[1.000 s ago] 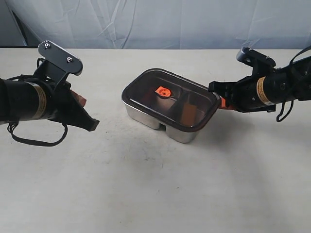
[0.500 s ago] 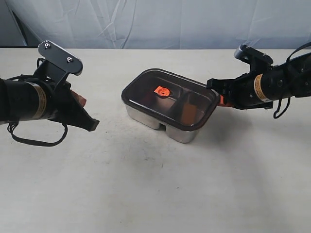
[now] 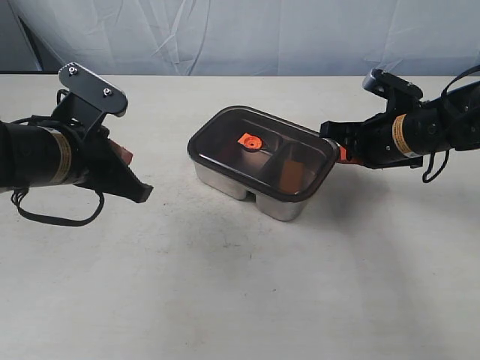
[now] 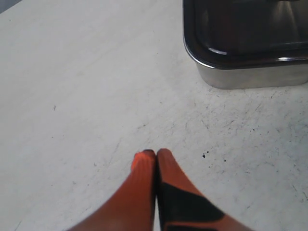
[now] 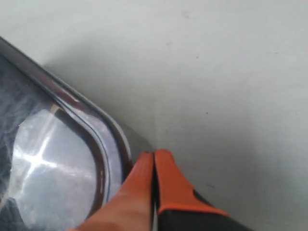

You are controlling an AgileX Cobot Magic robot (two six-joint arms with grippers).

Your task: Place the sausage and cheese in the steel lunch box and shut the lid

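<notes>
While your right gripper [image 5: 153, 155] has its orange fingers pressed together on nothing, the tips sit at the rounded corner of the lid [image 5: 57, 159], touching it or just beside it; the wrist view does not settle which. In the exterior view that places them at the right-hand end of the lid [image 3: 225, 139]. The lid lies on the steel lunch box [image 3: 225, 185] in the middle of the frame, its long axis running from upper left to lower right. So the lid stretches away to the left of those fingers, end-on to them.

Its orange valve [image 3: 250, 141] shows left of centre. A reddish shape under the smoky plastic, in the right-hand compartment, is probably the sausage [image 3: 291, 177]; the cheese cannot be made out.

Your left gripper [image 4: 155, 153] is also closed on nothing, over bare table [image 4: 72, 96], well apart from the box corner at the upper right of its view. Your right arm is plainly the nearer one for any last press on the lid.
</notes>
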